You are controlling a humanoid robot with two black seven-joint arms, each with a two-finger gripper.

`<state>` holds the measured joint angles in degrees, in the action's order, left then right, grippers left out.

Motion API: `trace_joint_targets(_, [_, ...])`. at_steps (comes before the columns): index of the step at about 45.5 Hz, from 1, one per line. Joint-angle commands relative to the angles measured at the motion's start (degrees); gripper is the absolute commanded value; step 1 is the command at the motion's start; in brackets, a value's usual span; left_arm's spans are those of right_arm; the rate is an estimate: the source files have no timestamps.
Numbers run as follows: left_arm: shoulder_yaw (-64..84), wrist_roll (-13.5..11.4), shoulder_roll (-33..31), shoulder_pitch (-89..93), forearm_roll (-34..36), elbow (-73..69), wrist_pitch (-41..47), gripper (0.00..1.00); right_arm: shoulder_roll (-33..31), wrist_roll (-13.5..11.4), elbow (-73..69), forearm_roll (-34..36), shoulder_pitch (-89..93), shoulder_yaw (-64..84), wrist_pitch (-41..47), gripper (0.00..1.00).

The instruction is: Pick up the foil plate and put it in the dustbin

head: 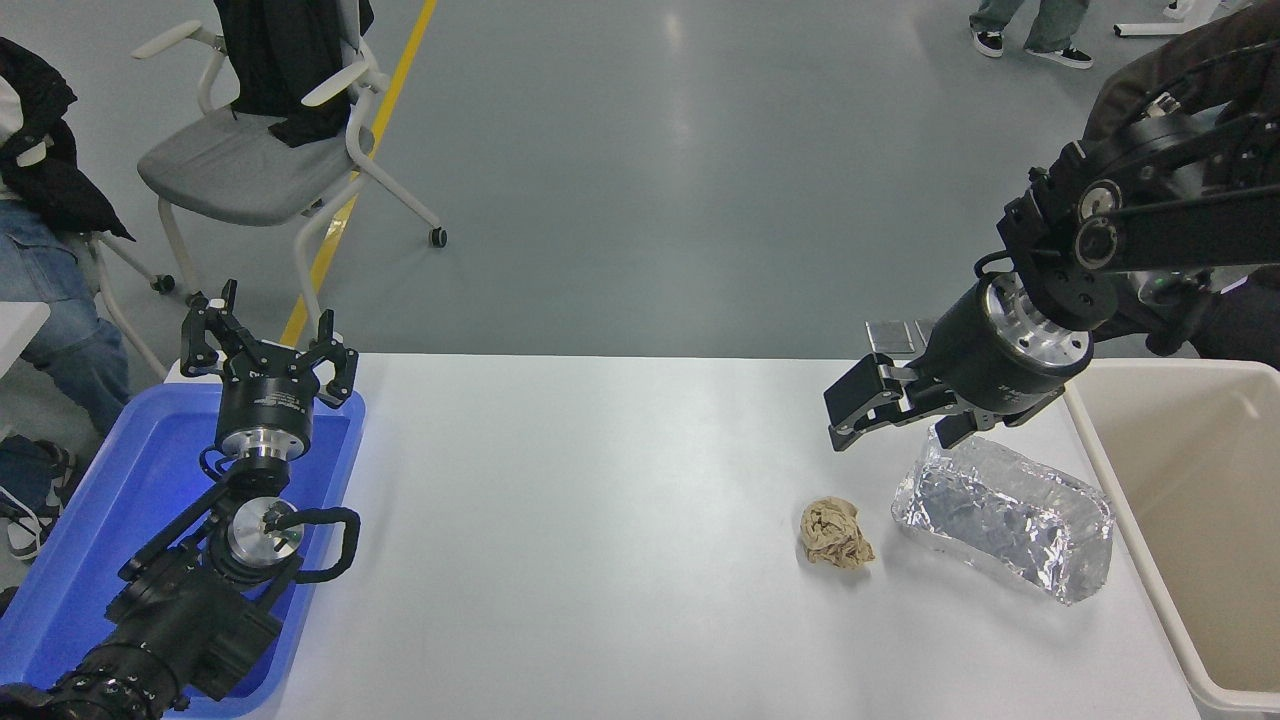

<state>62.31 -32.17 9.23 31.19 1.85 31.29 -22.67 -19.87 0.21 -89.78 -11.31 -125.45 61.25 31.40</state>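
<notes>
The right gripper (893,416) hangs with its jaws spread and empty high above the table. The foil plate lies on the white bench (600,520), just beside the dustbin (1190,480), a crumpled paper ball (835,534) near its other side. The left gripper (268,352), jaws spread, sits parked over a blue tray (70,560), well apart from the plate.

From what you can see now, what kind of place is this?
Probably a robot test lab or workshop: a grey painted floor with a yellow line, a wheeled grey office chair, and a white work table.
</notes>
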Motion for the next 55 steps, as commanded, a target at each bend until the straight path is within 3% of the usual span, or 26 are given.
trace_joint_targets(1, [0.0, 0.0, 0.0, 0.0, 0.0, 0.0, 0.0, 0.99, -0.2, 0.0, 0.9, -0.7, 1.9, -0.2, -1.2, 1.0])
trace_joint_targets(18, [0.0, -0.1, 0.0, -0.1, 0.0, 0.0, 0.0, 0.99, -6.1, 0.1, 5.6, -2.5, 9.6, -0.2, -4.7, 1.0])
trace_joint_targets(30, [0.0, -0.1, 0.0, 0.0, 0.0, 0.0, 0.0, 0.99, -13.4, 0.0, 16.0, -20.1, 23.7, -6.1, -8.1, 1.0])
trace_joint_targets(37, [0.0, 0.0, 0.0, 0.0, 0.0, 0.0, 0.0, 0.99, -15.2, -1.3, 26.4, -27.0, 33.8, -11.2, -8.1, 1.0])
trace_joint_targets(45, [0.0, 0.0, 0.0, 0.0, 0.0, 0.0, 0.0, 0.99, -16.6, -1.8, 39.3, -27.0, 44.1, -11.4, -8.2, 1.0])
trace_joint_targets(55, [0.0, 0.0, 0.0, 0.0, 0.1, 0.1, 0.0, 0.99, -17.9, -1.8, 43.5, -26.5, 51.4, -13.3, -9.7, 1.0])
